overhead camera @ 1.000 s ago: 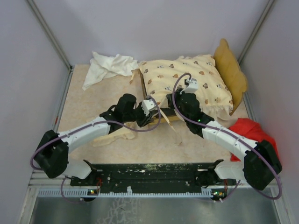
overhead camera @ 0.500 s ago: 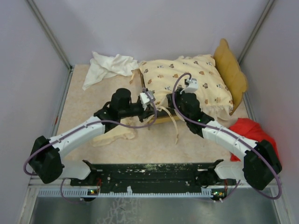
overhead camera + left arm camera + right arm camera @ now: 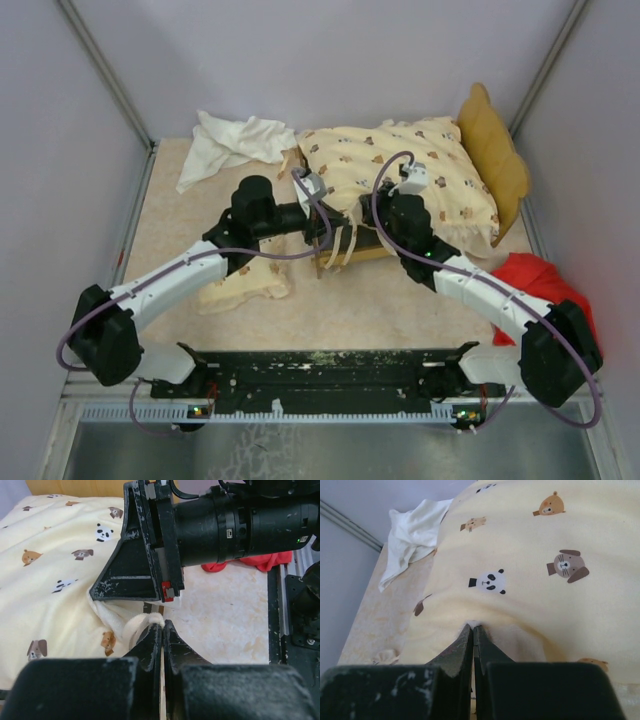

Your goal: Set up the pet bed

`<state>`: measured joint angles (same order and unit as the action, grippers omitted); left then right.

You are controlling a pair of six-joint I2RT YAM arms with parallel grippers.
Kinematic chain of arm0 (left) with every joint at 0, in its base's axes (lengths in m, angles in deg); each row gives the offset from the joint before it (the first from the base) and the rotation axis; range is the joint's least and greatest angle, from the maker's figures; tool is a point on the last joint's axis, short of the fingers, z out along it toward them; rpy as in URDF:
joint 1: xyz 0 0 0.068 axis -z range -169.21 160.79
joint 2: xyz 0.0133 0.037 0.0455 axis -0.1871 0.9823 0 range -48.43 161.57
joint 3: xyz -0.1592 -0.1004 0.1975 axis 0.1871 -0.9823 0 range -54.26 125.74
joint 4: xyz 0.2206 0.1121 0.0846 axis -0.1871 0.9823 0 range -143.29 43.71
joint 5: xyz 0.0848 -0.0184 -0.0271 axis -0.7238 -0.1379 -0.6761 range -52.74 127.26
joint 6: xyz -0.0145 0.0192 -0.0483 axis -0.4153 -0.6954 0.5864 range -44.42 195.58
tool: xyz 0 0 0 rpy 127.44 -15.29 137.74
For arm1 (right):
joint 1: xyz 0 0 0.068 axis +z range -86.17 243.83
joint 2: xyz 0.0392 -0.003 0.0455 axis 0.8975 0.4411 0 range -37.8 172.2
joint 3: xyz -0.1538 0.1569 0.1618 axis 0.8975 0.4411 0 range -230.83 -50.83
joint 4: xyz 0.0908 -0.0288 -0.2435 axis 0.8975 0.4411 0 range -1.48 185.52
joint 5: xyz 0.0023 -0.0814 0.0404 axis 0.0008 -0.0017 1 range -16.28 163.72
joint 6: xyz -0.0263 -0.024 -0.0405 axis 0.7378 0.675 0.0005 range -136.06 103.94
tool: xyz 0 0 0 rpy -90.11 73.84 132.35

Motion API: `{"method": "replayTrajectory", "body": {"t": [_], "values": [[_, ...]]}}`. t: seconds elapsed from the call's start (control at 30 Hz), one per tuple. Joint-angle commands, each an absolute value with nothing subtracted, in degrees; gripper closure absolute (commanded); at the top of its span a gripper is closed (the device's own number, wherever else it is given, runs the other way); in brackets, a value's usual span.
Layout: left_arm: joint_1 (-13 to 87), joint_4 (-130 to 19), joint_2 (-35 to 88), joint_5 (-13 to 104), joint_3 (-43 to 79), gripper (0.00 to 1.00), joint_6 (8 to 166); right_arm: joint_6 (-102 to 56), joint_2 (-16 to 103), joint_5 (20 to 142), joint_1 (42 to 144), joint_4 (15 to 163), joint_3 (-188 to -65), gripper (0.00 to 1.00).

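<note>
Centrally, rear of table [image 3: 170, 230]: cream animal-print cushion [image 3: 420, 170], lying on the pet bed frame, whose mustard wavy headboard [image 3: 495, 150] stands against the right wall. The frame's base is mostly hidden beneath cushion and arms.

Left gripper [image 3: 163, 626]: fingers pressed together at the cushion's near-left corner, a cream tie loop [image 3: 141, 627] of the cushion caught at their tips.

Right gripper [image 3: 472, 628]: fingers together, pinching a pucker of the cushion's near edge. In the left wrist view its black body crosses the upper frame and blocks much of the scene behind.

Small matching pillow [image 3: 245, 288]: on the table, near-left of the bed, partly under the left arm.

White cloth [image 3: 232, 143]: crumpled at the rear left, just beside the cushion's corner.

Red cloth [image 3: 535, 280]: bunched at the right wall, partly behind the right arm.
</note>
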<state>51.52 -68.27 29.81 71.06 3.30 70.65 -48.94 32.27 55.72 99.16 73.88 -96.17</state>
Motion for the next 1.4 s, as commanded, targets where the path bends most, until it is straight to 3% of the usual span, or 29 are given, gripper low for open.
{"method": "replayTrajectory", "body": {"t": [0.0,0.1,0.33,0.6,0.67,0.83,0.87,0.93,0.97,1.0,1.13,1.37], "values": [[51.07,-69.51,31.92,72.63,7.5,1.0,67.14,-46.79,32.94,56.92,98.37,70.74,-98.81,1.0],[50.4,-68.96,32.9,72.53,7.63,1.0,65.43,-44.15,32.39,58.53,98.37,72.07,-98.41,1.0],[49.48,-69.19,34.8,72.83,8.71,1.0,61.07,-36.05,24.71,64.15,98.37,75.43,-93.79,0.66],[48.94,-70.67,35.77,73.44,9.12,1.0,62.53,-26.67,18.42,80.58,98.37,62.75,-81.67,0.47],[48.93,-71.43,35.98,73.7,9.01,1.0,63.3,-24.59,19.74,82.08,98.4,60.58,-81.28,0.46],[48.69,-72.26,36.45,73.4,9.15,1.0,64.71,-21.45,25.24,78.4,98.37,61.38,-84.27,0.48],[48.67,-72.35,36.47,73.24,9.2,1.0,65.01,-21.28,26.33,77.52,98.32,60.63,-84.65,0.53],[48.58,-72.17,35.88,72.13,9.08,0.96,66.01,-22.07,28.51,75.01,98.37,60.54,-86.88,0.82],[48.5,-71.62,35.3,70.84,8.84,0.92,66.77,-22.75,29.32,73.95,98.38,61.2,-88.14,0.94],[48.49,-70.43,34.48,69.27,8.62,0.85,67.41,-23.23,29.96,73.63,98.37,61.6,-89.44,1.0],[48.49,-66.24,29.13,62.55,3.59,0.61,68.06,-25.91,31.67,72.69,98.37,61.5,-92.28,1.0],[48.71,-70.19,24.07,60.82,-10.24,0.52,73.87,-29.25,36.08,71.1,97.04,62.76,-95.69,1.0]]}}
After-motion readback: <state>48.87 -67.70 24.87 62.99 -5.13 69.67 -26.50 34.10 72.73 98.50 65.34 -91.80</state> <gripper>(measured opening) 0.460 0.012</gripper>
